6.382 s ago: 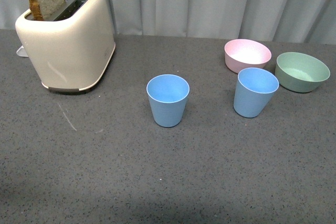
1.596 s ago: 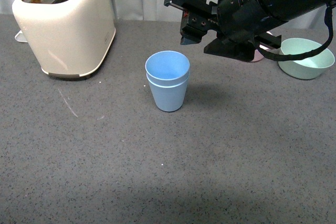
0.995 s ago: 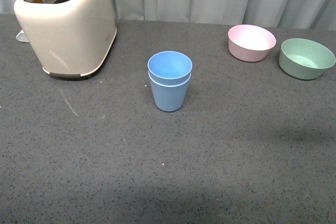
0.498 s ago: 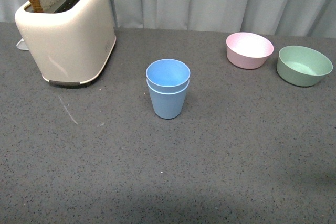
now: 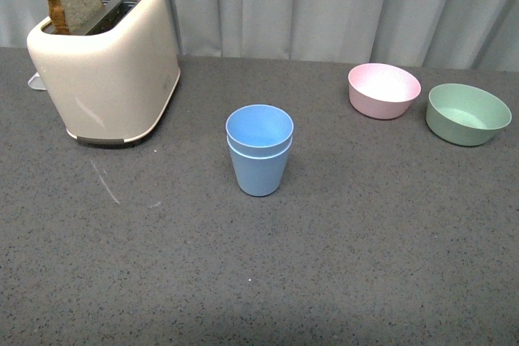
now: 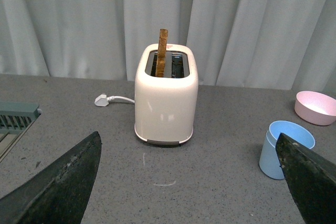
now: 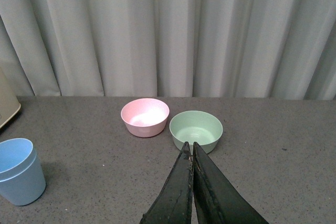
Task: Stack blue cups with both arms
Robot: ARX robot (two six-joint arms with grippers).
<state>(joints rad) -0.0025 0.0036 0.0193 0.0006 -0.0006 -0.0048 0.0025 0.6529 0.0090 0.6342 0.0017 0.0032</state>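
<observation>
Standing nested one inside the other, the blue cups [image 5: 259,148] sit upright on the grey counter [image 5: 340,249], the inner rim showing just above the outer. In the left wrist view the left fingers [image 6: 52,187] are spread wide and grasp nothing; the cups [image 6: 285,149] stand just inside the one finger, beyond its tip, and the toaster [image 6: 166,101] with its bread slice [image 6: 162,52] lies between and beyond both. The right fingers [image 7: 185,192] are pressed together, empty; the green bowl [image 7: 196,129] sits just beyond their tips, the pink bowl [image 7: 145,116] beside it, the cups well off to one side.
</observation>
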